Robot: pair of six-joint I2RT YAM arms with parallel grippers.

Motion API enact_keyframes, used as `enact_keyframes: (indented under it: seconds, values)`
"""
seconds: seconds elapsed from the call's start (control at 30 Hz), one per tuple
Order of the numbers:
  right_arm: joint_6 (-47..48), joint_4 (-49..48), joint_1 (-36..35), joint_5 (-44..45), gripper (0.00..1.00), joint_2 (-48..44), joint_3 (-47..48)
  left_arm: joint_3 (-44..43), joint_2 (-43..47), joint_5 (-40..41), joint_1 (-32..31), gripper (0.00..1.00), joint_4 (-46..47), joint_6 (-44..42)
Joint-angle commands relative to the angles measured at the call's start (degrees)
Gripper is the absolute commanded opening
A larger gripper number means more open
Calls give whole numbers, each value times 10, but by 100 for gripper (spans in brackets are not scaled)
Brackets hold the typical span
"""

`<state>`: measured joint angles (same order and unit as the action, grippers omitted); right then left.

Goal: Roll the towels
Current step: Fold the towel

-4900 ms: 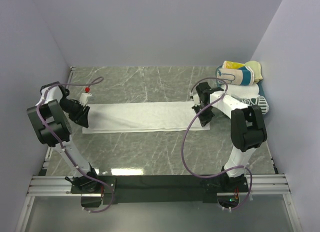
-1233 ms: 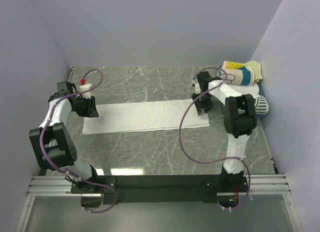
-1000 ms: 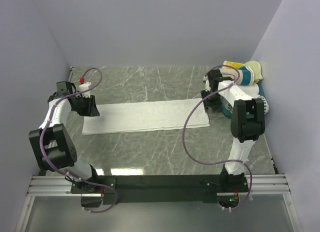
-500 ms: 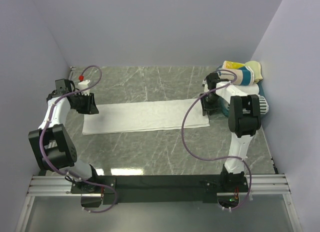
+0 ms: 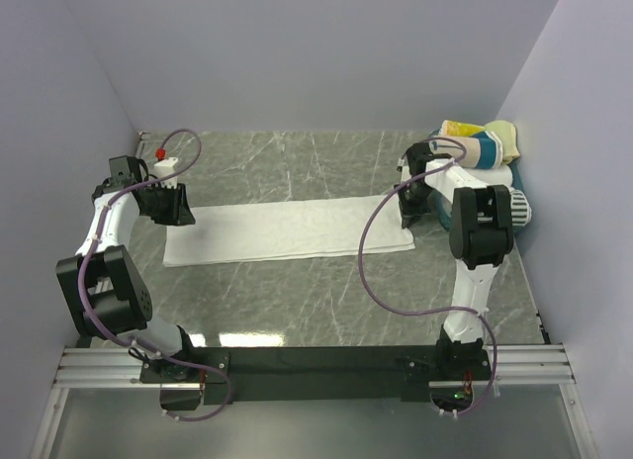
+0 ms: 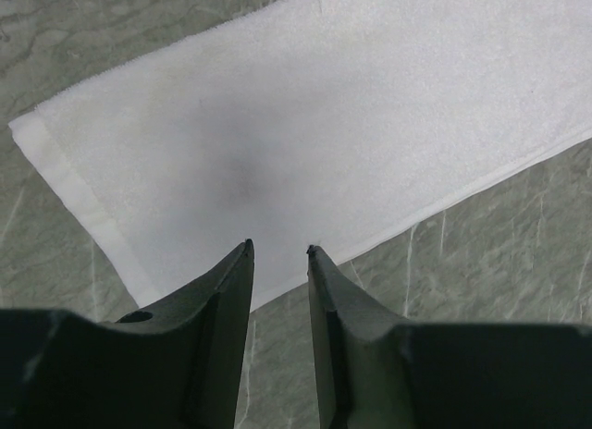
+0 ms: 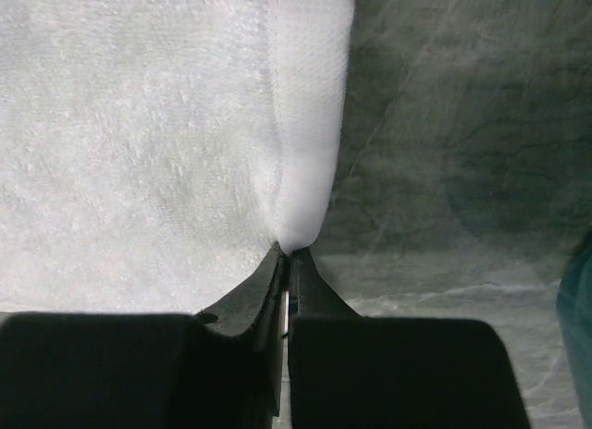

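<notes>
The right tool (image 7: 286,253) pinches the right-hand hem of the white towel (image 5: 287,231) lying flat mid-frame on the tabletop (image 5: 297,162), left tool (image 6: 277,251) spread over its left end; turn that hem over low and square.

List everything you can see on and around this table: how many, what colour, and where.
white towel: one, plain white, spread flat across the middle of the table.
rolled towels: a pile, count unclear, yellow-teal-white stripes on top, far right corner, partly behind the right arm.
table: one, grey-green marble look.
walls: pale lilac, on three sides.
cables: two, purple, one along each arm.
left hand: one, black, open over the white towel's left end, holding nothing.
right hand: one, black, shut on the hem at the white towel's right end.
</notes>
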<state>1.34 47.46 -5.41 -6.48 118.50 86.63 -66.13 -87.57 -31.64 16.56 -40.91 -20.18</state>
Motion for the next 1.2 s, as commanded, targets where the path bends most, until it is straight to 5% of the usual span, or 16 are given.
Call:
enact_keyframes:
  seconds: [0.0, 0.5, 0.67, 0.7, 0.83, 1.17]
  values:
    - [16, 15, 10, 15, 0, -1, 7, -5, 13, -10, 1, 36, 14, 2]
    - [43, 76, 14, -13, 0, -83, 45, -4, 28, -25, 1, 41, 28, 13]
    - [31, 80, -32, -47, 0, -82, 63, -24, 24, -47, 1, 73, 21, 16]
    - [27, 81, -38, -52, 0, -81, 68, -31, 21, -52, 1, 92, 14, 20]
    - [17, 86, -75, -68, 0, -64, 96, -66, 17, -65, 2, 100, -1, 30]
    - [-13, 77, -128, -152, 0, -19, 138, -132, 35, -37, 16, 99, -8, 74]
